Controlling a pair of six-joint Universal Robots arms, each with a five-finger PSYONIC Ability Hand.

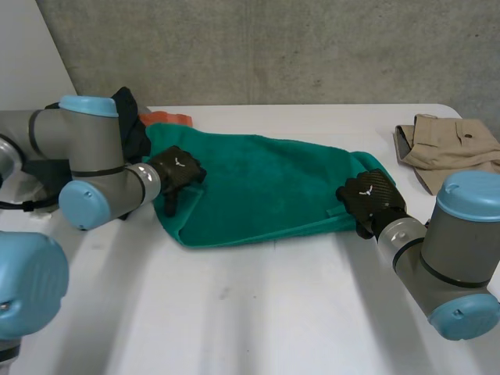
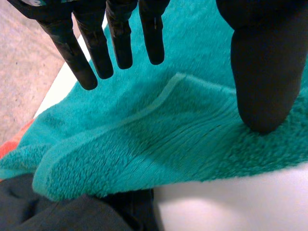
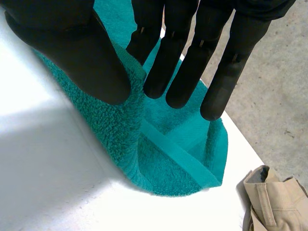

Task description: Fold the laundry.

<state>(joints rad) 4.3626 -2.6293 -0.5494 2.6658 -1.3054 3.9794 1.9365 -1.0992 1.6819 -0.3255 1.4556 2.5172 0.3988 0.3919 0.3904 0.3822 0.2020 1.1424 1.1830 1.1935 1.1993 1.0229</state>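
A teal towel [image 1: 266,187] lies folded double across the middle of the white table [image 1: 250,312], its long fold toward the front edge. My left hand [image 1: 176,173] is over the towel's left end. In the left wrist view this hand [image 2: 120,38] is open, with straight fingers spread above the towel [image 2: 168,144] and the thumb [image 2: 262,72] resting on the pile near a corner. My right hand [image 1: 367,199] is at the towel's right end. There the hand [image 3: 72,48] pinches a raised fold of the towel [image 3: 168,163] between its thumb and straight fingers.
A folded khaki garment [image 1: 449,148] lies at the table's far right, beside the towel's right corner [image 3: 274,202]. A dark garment [image 1: 129,117] and an orange cloth [image 1: 168,119] sit at the back left, the dark one [image 2: 57,214] tucked under the towel's left corner.
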